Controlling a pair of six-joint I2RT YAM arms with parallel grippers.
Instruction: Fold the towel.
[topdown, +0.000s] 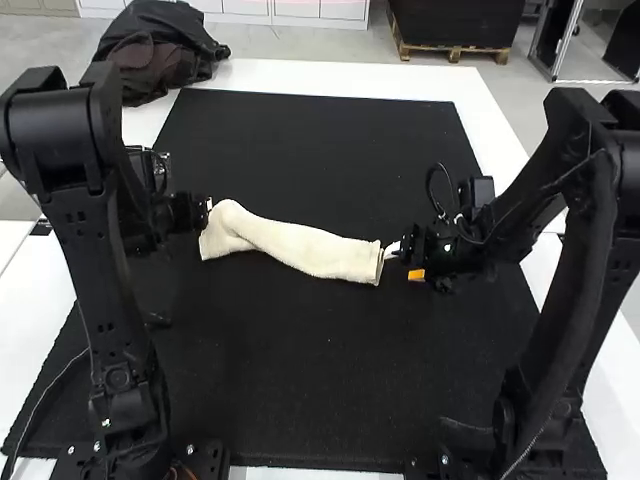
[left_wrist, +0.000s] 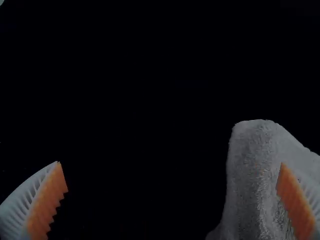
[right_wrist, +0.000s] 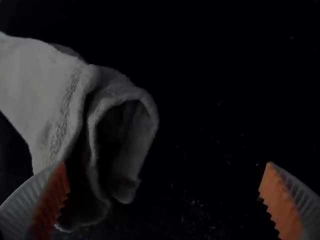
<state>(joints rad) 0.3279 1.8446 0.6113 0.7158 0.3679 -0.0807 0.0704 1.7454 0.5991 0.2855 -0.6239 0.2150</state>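
Note:
A cream towel (topdown: 310, 250) lies bunched into a long narrow strip across the black mat. My left gripper (topdown: 208, 208) is at the strip's left end, and my right gripper (topdown: 405, 262) is beside its right end. In the left wrist view, the left gripper (left_wrist: 172, 175) is open, with one finger over the towel (left_wrist: 255, 170) and bare mat between the fingers. The right wrist view shows the right gripper (right_wrist: 165, 175) open too; the towel's end (right_wrist: 120, 120) shows looped, layered edges near one finger.
The black mat (topdown: 300, 400) covers most of the white table (topdown: 330, 76). Dark clothing (topdown: 160, 50) is heaped at the table's far left corner.

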